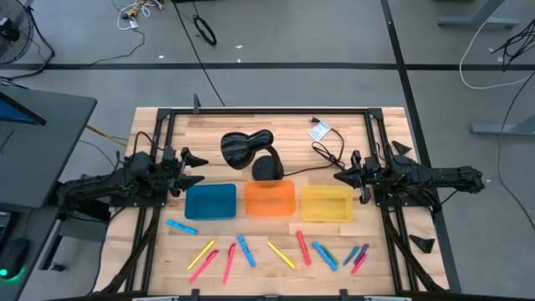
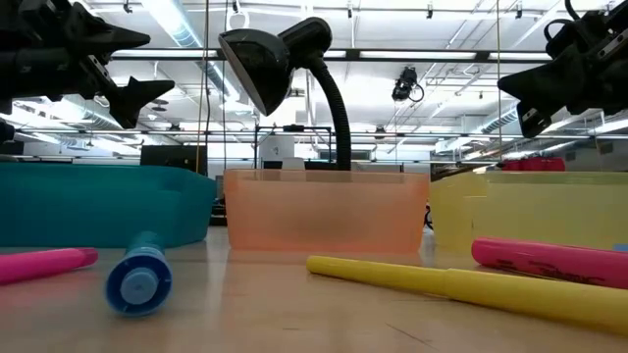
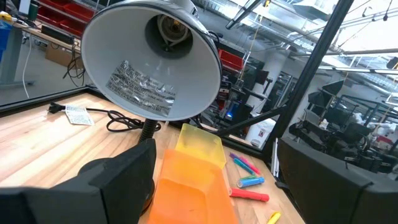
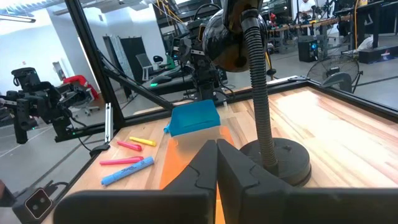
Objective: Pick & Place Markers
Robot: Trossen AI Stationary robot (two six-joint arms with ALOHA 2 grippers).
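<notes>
Markers [image 1: 303, 247] near table's [image 1: 251, 125] front edge

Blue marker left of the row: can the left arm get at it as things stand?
Probably yes. The blue marker lies alone on bare wood in front of the blue tray; the left gripper hangs open behind that tray.

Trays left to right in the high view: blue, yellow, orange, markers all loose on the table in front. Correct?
Not quite. The high view shows the order as blue tray, orange tray, yellow tray: orange sits in the middle, yellow on the right. The rest holds: the markers all lie loose on the table in front of the trays.
</notes>
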